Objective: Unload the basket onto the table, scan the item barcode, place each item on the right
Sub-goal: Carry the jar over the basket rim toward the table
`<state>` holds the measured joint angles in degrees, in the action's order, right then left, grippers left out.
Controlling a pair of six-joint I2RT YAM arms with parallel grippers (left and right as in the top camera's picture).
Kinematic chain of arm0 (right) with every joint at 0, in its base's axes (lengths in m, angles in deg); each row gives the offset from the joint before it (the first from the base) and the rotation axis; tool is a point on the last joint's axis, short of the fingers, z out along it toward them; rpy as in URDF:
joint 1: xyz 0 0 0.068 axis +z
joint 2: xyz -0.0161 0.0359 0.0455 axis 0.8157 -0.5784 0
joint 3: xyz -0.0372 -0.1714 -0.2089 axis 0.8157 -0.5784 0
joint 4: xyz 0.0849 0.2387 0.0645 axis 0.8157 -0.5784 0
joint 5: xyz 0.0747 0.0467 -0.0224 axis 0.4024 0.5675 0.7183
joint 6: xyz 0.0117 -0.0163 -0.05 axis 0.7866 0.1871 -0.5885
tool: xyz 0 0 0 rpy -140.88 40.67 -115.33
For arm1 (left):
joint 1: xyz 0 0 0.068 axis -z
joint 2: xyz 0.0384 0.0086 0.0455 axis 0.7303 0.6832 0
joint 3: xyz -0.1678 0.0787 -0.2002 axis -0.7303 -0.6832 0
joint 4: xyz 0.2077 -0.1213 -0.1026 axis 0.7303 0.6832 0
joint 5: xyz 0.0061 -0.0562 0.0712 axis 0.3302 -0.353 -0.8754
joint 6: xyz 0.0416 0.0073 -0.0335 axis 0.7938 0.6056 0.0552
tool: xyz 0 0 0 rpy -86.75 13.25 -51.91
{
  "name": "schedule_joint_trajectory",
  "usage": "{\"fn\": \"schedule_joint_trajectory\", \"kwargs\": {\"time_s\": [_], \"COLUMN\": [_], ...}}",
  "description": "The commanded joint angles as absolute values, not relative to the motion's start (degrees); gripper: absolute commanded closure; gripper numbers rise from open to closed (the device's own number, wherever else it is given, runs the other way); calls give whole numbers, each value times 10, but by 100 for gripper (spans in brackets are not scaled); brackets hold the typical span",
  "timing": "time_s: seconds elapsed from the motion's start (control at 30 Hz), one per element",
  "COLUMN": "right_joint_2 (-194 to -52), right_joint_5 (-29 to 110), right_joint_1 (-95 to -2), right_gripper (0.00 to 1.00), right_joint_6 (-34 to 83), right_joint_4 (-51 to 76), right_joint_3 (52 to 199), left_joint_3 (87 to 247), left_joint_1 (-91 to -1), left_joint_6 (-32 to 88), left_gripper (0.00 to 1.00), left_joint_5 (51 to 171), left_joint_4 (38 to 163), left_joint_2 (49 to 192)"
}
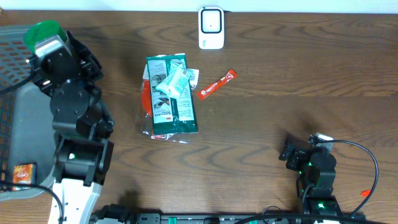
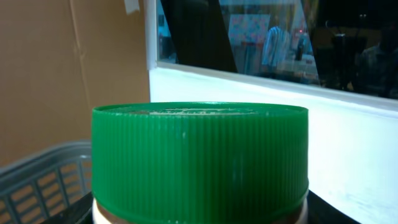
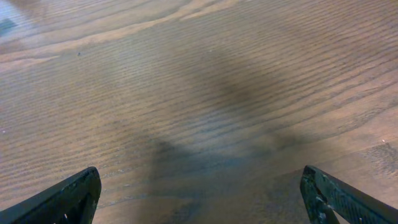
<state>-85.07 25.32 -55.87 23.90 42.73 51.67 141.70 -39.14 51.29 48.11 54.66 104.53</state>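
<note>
From overhead, the left gripper [image 1: 50, 50] is at the far left of the dark wood-grain table [image 1: 261, 118], above the grey plastic mesh basket [image 1: 13, 56]. It is clamped on a pale jar with a green ribbed screw lid [image 1: 41, 32], which is lifted over the basket's far corner. The small white barcode scanner [image 1: 211, 28] stands at the table's far edge, well apart from the jar. Between them, near the middle of the table, a clear-wrapped green packet [image 1: 171, 99] lies flat with a smaller pale sachet [image 1: 172, 82] on top of it and a thin red stick sachet [image 1: 217, 84] just beside it. An orange packet [image 1: 23, 174] lies in the basket's near end. The right gripper [image 1: 290, 152] sits low at the near right, over bare wood. In the left wrist view the jar's green lid [image 2: 199, 162] fills the frame, upright, with a strip of pale body below it. The basket's grey rim [image 2: 43, 174] is at lower left, and a brown cardboard panel [image 2: 68, 68] and a window are behind it. In the right wrist view the right gripper [image 3: 199, 196] holds its two dark fingertips [image 3: 71, 196] spread wide apart at the lower corners, with only table wood [image 3: 199, 93] between them.
</note>
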Motion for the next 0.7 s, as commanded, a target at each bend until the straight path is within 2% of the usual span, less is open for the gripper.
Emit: {"fn": "schedule_joint_trajectory", "kwargs": {"time_s": [0.0, 0.2, 0.67], "right_joint_2": [-851, -851, -851], "right_joint_5": [252, 252, 252], "right_joint_1": [-557, -557, -557], "right_gripper": [1, 1, 1], "right_joint_6": [248, 248, 248], "right_joint_4": [425, 426, 426], "right_joint_3": [516, 516, 516], "left_joint_3": [1417, 1417, 1375], "left_joint_1": [-391, -391, -403], "left_joint_6": [550, 532, 507], "left_gripper": [83, 83, 83], "left_joint_5": [468, 469, 498], "left_joint_4": [540, 592, 606], "left_joint_2": [1014, 974, 803]}}
